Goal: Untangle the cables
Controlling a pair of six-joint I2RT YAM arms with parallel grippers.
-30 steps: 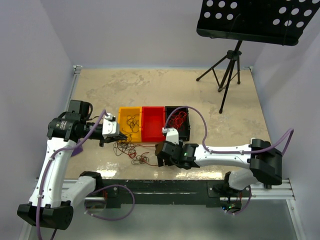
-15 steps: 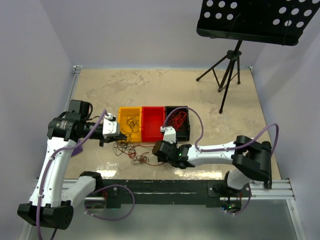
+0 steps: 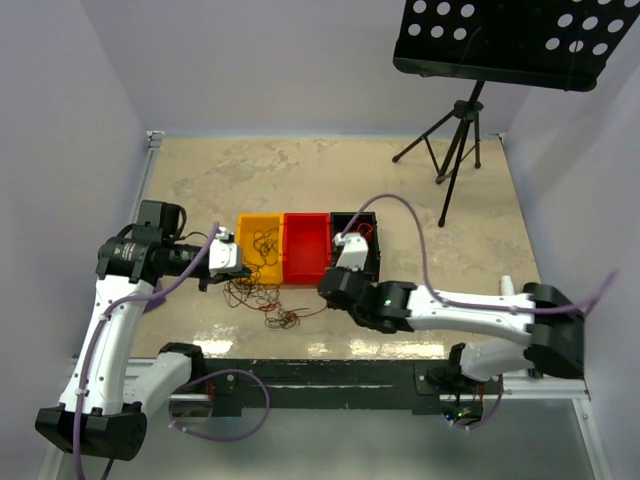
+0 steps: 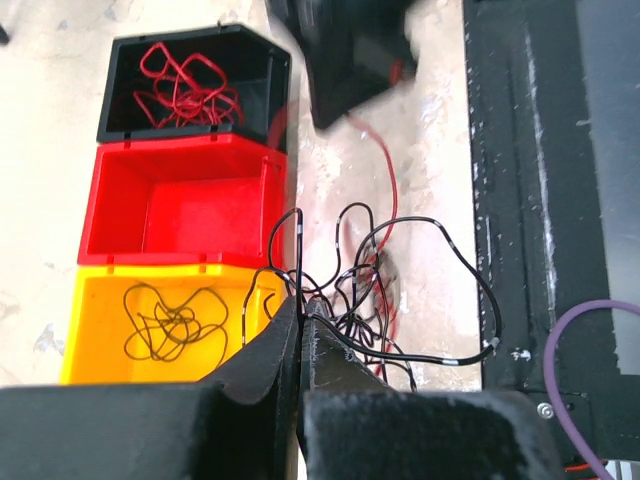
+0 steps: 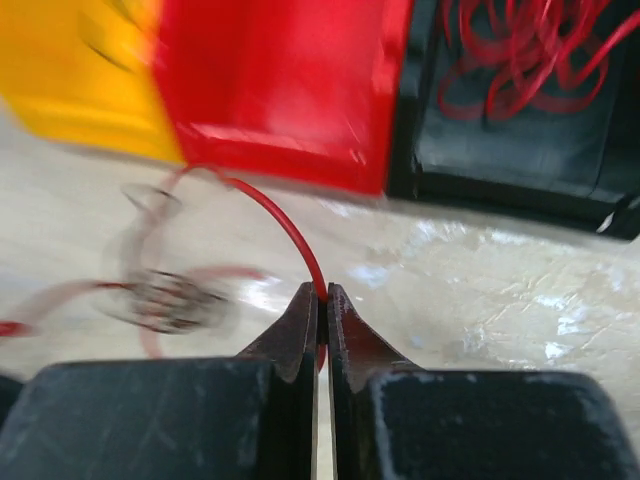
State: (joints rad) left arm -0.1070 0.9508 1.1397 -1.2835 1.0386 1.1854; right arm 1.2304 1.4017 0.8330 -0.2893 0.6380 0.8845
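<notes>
A tangle of thin red and black cables [image 3: 272,303] [image 4: 372,288] lies on the table in front of three bins. My left gripper [image 3: 243,270] [image 4: 300,302] is shut on a black cable [image 4: 420,222] at the tangle's edge, beside the yellow bin [image 4: 100,335]. My right gripper [image 3: 326,292] [image 5: 322,291] is shut on a red cable [image 5: 285,225] [image 4: 386,170] that stretches back to the tangle. It hovers in front of the red bin [image 4: 175,210] and the black bin [image 4: 265,95]. Black cables lie in the yellow bin, red ones in the black bin.
A music stand on a tripod [image 3: 455,140] stands at the back right, its perforated desk [image 3: 510,40] overhanging the table. A black rail [image 3: 330,375] [image 4: 520,200] runs along the near edge. The red bin holds nothing.
My right gripper has shut on the red cable and moved back toward the bins, drawing the cable out of the tangle. The left gripper has kept its grip and place.
</notes>
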